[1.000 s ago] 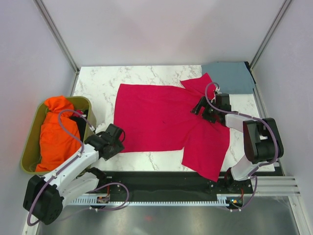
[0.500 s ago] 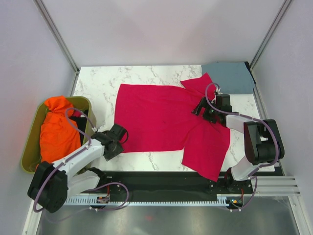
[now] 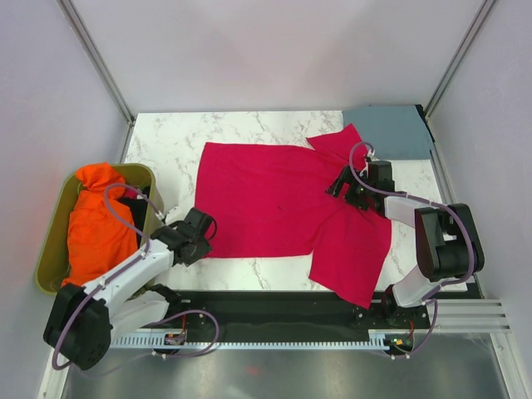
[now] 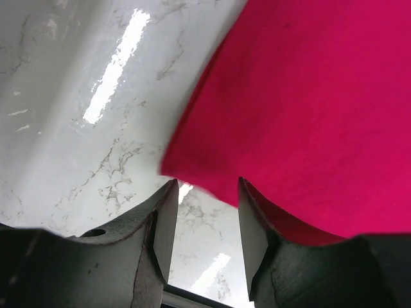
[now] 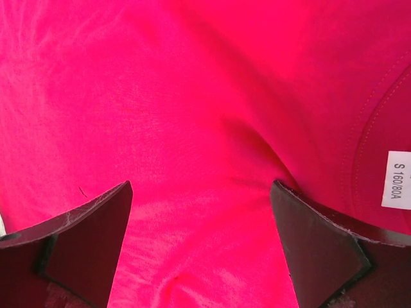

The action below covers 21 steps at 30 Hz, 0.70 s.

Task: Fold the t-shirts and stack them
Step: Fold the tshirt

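Hem corner of the crimson t-shirt (image 3: 266,199), spread across the tabletop (image 3: 166,141), lies just ahead of your left tool (image 4: 207,183), jaws part-way apart; right tool (image 5: 202,192) gapes wide by its collar.

White tag (image 5: 397,179) on the red t-shirt (image 5: 205,128) runs off the view's right edge.

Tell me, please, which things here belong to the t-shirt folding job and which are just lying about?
Job:
- crimson-red t-shirt, spread on the table
- flat blue-grey mat, far right corner

Lying about:
- olive-green bin, at the left
- orange cloth, bundled in it
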Available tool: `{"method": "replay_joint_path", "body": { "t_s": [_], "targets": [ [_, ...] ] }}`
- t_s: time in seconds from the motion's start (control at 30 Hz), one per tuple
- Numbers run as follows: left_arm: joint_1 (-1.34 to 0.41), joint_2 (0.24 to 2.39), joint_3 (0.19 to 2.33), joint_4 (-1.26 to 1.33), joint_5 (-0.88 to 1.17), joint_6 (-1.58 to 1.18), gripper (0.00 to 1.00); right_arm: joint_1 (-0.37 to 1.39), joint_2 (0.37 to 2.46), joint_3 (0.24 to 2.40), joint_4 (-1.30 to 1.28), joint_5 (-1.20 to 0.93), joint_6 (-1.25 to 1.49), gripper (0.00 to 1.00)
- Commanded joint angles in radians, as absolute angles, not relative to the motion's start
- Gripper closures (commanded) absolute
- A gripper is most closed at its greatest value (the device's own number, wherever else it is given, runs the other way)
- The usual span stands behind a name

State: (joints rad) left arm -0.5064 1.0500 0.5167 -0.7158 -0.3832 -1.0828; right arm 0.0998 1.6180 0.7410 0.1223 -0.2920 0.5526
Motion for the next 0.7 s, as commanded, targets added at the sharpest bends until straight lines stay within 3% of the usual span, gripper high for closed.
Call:
{"method": "replay_joint_path", "body": {
  "t_s": [0.0, 0.13, 0.23, 0.3, 0.67],
  "targets": [
    [-0.512, 0.965, 0.528, -0.735, -0.37, -1.075, 0.51, 0.092, 1.649, 0.696, 0.018, -0.255, 0.529, 0.02],
    [-0.512, 0.868, 0.5, -0.784, -0.362, -1.1, 0.51, 0.091, 1.66, 0.698, 0.025, -0.256, 0.532, 0.02],
    [-0.512, 0.865, 0.471, -0.785, -0.382, -1.112, 0.41, 0.092, 1.666, 0.701, 0.028, -0.261, 0.534, 0.02],
    [-0.512, 0.914, 0.472, -0.776, -0.37, -1.12, 0.39, 0.092, 1.664, 0.701, 0.028, -0.262, 0.534, 0.02],
    [-0.512, 1.065, 0.454, -0.657, -0.414, -1.126, 0.39, 0.092, 1.634, 0.675, 0.037, -0.264, 0.532, 0.02]
  ]
}}
